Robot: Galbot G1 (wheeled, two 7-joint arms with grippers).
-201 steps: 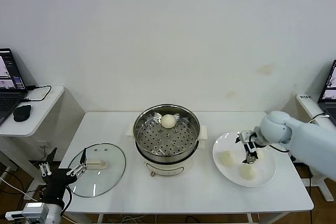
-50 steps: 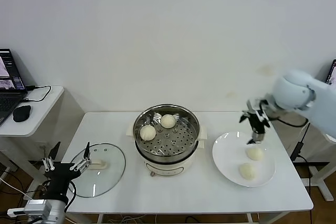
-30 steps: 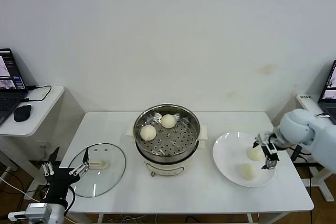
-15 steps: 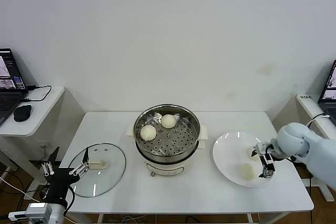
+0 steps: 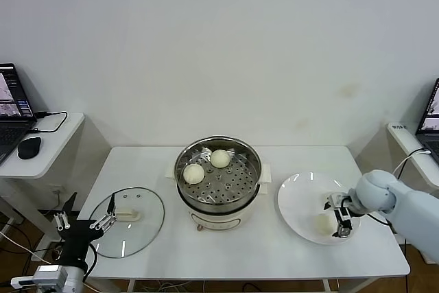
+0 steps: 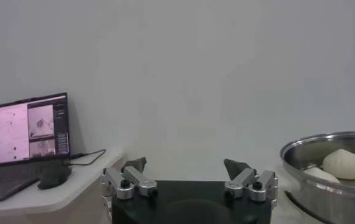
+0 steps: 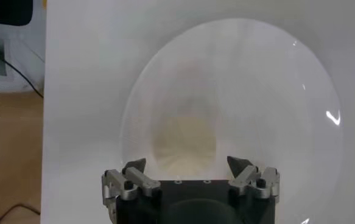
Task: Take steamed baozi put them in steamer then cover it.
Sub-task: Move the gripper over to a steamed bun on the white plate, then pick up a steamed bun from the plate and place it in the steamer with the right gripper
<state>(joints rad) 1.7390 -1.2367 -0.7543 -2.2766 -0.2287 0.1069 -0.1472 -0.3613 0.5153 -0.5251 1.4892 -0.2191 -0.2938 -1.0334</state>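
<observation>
While the left pincer (image 5: 82, 223) hangs idle with its fingers apart off the front left corner of the worktop (image 5: 226, 248), beside the glass lid (image 5: 130, 221), the right pincer (image 5: 338, 216) is down over the white plate (image 5: 295, 200) on the worktop's right side. Its fingers are spread, and the right wrist view shows one steamed baozi (image 7: 185, 141) lying on the plate between the two fingertips (image 7: 134, 165), not clamped. In the head view only one bun (image 5: 323, 223) shows plainly on the plate, just beside the pincer; whether another lies hidden under the pincer cannot be told.

At the worktop's middle stands the steamer (image 5: 218, 200), uncovered, with two buns resting on its perforated tray: one at the back (image 5: 219, 158) and one toward the left (image 5: 193, 173). The lid lies flat on the worktop, well apart from the steamer. A laptop (image 5: 12, 109) and a mouse (image 5: 29, 147) sit on a side table at the far left.
</observation>
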